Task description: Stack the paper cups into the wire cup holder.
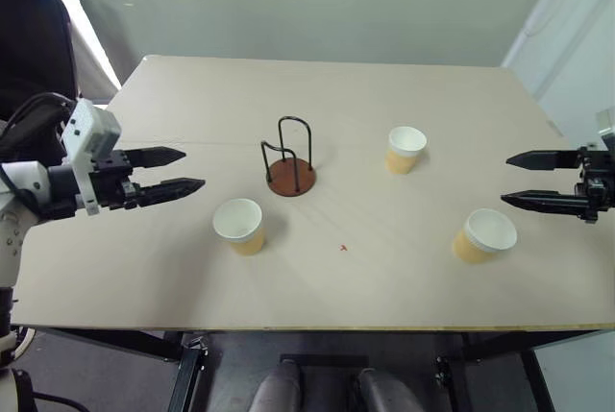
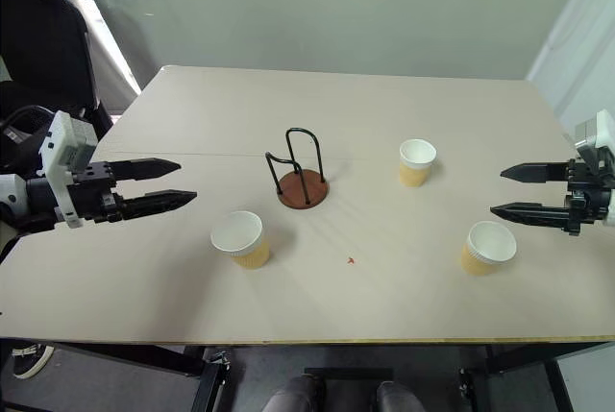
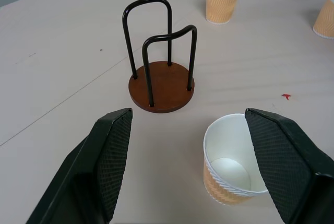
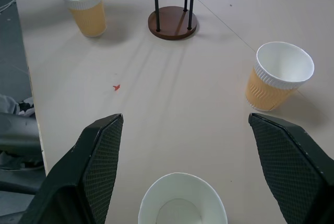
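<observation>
The wire cup holder (image 1: 290, 164) stands empty on its reddish-brown base near the middle of the pale table (image 1: 317, 95). Three tan paper cups stand upright and apart: one front-left of the holder (image 1: 239, 226), one to the holder's right (image 1: 405, 149), one at the front right (image 1: 484, 235). My left gripper (image 1: 183, 170) hovers open over the table's left side, left of the nearest cup (image 3: 229, 169), pointing toward the holder (image 3: 162, 85). My right gripper (image 1: 514, 180) hovers open at the right edge, just above the front-right cup (image 4: 181, 205). Neither holds anything.
A small red mark (image 1: 343, 249) lies on the table in front of the holder. A dark chair (image 2: 43, 37) stands off the far left corner. The table's front edge (image 1: 317, 327) runs some way in front of the cups.
</observation>
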`<action>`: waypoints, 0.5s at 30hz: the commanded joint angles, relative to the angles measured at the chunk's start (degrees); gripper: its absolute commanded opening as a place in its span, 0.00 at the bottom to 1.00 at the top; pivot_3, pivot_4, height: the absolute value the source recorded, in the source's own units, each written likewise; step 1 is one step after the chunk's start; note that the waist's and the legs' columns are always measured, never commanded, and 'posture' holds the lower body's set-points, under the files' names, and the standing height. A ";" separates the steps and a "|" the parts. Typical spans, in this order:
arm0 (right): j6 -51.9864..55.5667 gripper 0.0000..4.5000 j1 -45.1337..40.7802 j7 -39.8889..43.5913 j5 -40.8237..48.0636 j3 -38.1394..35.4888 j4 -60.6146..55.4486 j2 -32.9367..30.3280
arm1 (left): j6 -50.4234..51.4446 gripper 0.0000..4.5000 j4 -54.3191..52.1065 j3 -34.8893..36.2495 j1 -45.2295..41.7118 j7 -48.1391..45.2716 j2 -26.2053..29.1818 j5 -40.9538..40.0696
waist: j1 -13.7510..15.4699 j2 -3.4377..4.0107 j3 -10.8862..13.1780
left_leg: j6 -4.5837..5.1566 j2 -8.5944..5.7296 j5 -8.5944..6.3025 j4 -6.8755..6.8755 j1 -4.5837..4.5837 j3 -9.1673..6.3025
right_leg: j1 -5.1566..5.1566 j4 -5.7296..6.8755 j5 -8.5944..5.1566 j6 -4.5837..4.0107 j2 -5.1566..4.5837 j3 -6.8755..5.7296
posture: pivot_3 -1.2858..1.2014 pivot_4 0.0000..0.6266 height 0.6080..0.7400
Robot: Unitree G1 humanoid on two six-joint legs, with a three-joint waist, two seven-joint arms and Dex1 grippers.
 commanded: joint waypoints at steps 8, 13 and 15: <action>-0.17 0.86 0.53 0.32 0.65 -3.06 -1.06 -2.24 | -1.41 0.82 0.96 -3.90 -7.07 6.16 -0.39 5.81 | 0.08 0.00 0.00 | -0.01 0.00 0.01 0.03 0.00 0.00 | 0.02 0.00 0.02 0.02 0.00 0.00 | 0.52 0.24 1.00; -0.04 0.86 2.14 -0.27 0.96 -4.21 -1.68 -2.24 | 2.58 0.82 2.97 -12.87 -17.08 14.97 -5.87 12.71 | 0.59 0.00 0.00 | -0.01 0.00 0.04 0.08 0.02 -0.02 | 0.10 0.00 0.03 0.03 0.00 -0.02 | 0.52 0.24 1.00; 0.14 0.86 2.68 -0.83 1.14 -4.57 -2.16 -2.05 | 4.35 0.82 4.57 -17.14 -21.42 20.49 -10.29 17.27 | 0.90 0.00 0.01 | 0.03 -0.01 0.08 0.17 0.01 -0.03 | 0.15 -0.02 0.08 0.10 0.00 -0.02 | 0.52 0.24 1.00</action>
